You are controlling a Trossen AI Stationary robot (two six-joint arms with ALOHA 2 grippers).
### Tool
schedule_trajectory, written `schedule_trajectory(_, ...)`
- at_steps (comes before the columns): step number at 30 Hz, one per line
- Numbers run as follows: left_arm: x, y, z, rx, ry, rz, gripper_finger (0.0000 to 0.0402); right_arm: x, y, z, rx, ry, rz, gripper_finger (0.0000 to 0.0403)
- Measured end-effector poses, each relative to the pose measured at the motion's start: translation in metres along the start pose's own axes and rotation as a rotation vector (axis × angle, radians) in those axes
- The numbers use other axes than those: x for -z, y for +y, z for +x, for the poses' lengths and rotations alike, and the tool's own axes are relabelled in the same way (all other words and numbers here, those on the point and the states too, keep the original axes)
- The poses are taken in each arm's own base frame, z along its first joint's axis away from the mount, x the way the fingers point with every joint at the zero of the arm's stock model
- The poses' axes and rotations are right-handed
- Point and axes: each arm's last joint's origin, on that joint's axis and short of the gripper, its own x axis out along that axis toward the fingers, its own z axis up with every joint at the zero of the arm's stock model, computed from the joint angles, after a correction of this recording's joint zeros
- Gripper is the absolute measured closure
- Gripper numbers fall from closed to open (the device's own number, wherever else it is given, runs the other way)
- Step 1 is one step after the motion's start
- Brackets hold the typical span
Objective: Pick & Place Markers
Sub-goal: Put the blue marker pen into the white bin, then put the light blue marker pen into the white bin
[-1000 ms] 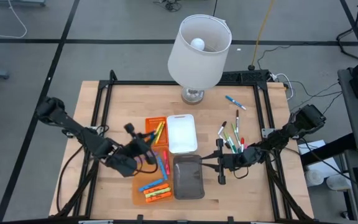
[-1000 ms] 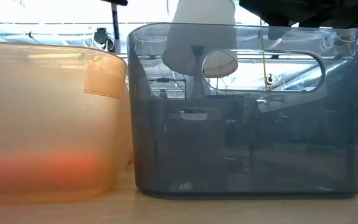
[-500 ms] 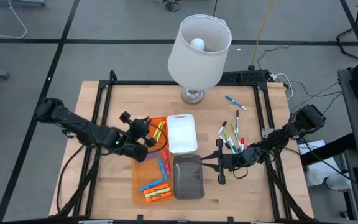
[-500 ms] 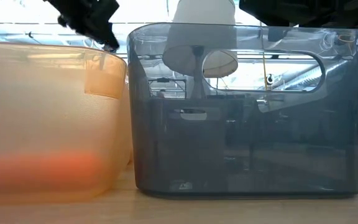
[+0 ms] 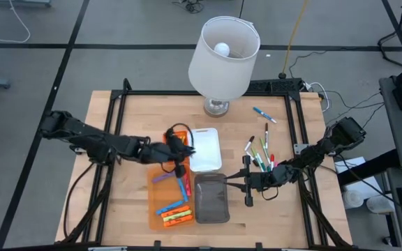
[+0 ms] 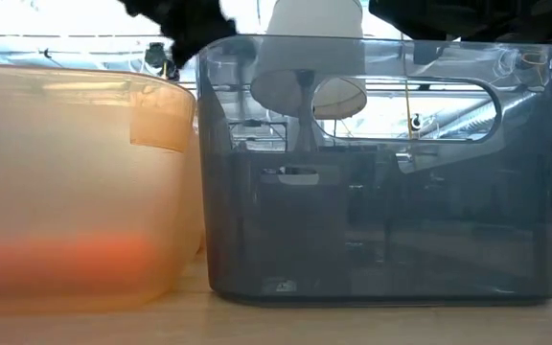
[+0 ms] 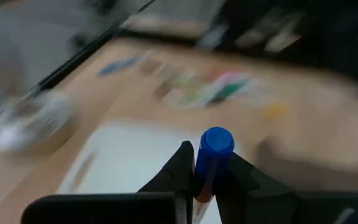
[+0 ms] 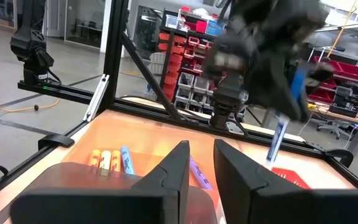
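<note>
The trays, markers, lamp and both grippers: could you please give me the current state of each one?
Left gripper: shut on blue marker, above the orange and white trays.
Right gripper: low at the grey tray's right edge, holding nothing visible.
Orange tray: holds several markers.
White tray: no markers visible inside.
Grey tray: no markers visible inside.
Loose markers: lying on the table.
Lamp: upright.

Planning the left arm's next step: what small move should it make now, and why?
Probably carry on toward the white tray and lower there: the left gripper is shut on a blue marker, held above the table between the orange tray and the white one.
</note>
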Motion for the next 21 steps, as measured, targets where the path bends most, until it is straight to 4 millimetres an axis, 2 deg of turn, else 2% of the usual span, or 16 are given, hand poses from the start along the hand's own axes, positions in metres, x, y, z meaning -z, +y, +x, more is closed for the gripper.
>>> schedule_trajectory(3, -0.005, 0.001, 0.014, 0.140, -0.086, 0.000, 0.0364, 0.000, 0.000, 0.000, 0.001, -0.001, 0.001, 0.0344)
schedule_trajectory(11, 0.020, 0.021, 0.069, 0.197, -0.041, -0.101, 0.0356, -0.002, -0.001, 0.000, 0.003, -0.010, -0.006, 0.0344)
schedule_trajectory(17, 0.022, 0.035, 0.078, 0.152, -0.034, -0.144, 0.0258, -0.002, 0.000, -0.001, 0.001, -0.012, -0.013, 0.0344)
schedule_trajectory(21, 0.019, 0.036, 0.076, 0.152, -0.046, -0.148, 0.0212, -0.002, 0.000, -0.001, 0.000, -0.011, -0.013, 0.0344)
